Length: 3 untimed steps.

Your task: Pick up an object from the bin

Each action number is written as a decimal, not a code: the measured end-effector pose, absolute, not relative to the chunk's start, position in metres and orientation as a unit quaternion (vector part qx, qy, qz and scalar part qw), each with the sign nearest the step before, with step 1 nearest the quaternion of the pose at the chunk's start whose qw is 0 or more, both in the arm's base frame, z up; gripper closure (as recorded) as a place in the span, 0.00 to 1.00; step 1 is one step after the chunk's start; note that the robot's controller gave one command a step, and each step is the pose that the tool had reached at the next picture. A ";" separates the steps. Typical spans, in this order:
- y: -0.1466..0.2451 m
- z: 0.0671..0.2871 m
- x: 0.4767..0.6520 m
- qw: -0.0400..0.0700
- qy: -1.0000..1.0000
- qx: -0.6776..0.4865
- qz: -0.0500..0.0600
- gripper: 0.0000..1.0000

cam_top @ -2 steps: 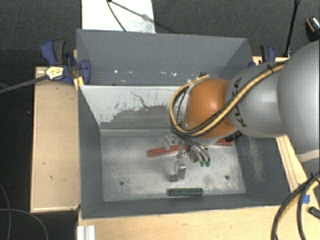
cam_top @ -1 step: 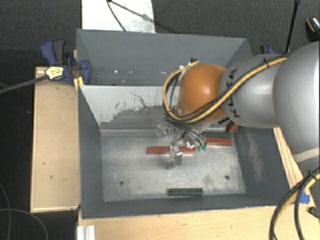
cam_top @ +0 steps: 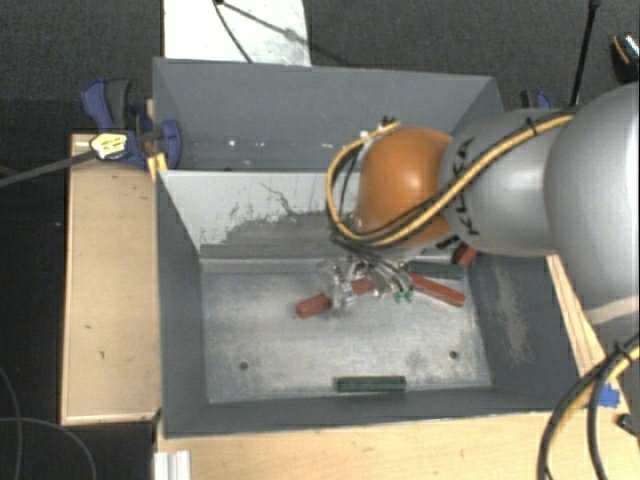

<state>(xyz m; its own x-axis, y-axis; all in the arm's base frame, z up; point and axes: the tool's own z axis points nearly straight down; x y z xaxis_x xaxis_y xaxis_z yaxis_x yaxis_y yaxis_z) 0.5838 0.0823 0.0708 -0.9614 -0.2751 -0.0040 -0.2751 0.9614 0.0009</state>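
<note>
My gripper point(cam_top: 345, 286) hangs low over the middle of the bin floor, just below the orange dome on the wrist. A small reddish-brown stubby piece point(cam_top: 312, 307) lies right at its left side, touching or nearly touching the fingertips. To the right of the gripper lies a red elongated tool-like thing point(cam_top: 440, 291) with a green bit point(cam_top: 402, 293) at its near end. The metal parts of the gripper hide what is directly beneath it.
A dark green flat bar point(cam_top: 370, 384) lies against the bin's front wall. A dark item with a red end point(cam_top: 455, 259) rests near the right back corner, partly under the arm. The arm covers the bin's right back part.
</note>
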 end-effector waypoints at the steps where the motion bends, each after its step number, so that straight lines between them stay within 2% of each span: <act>1: 0.065 0.183 0.571 0.005 0.991 -0.135 0.000 1.00; 2: 0.070 0.476 0.564 0.008 0.993 -0.119 0.000 1.00; 3: 0.037 0.467 0.540 0.001 0.995 0.097 0.000 1.00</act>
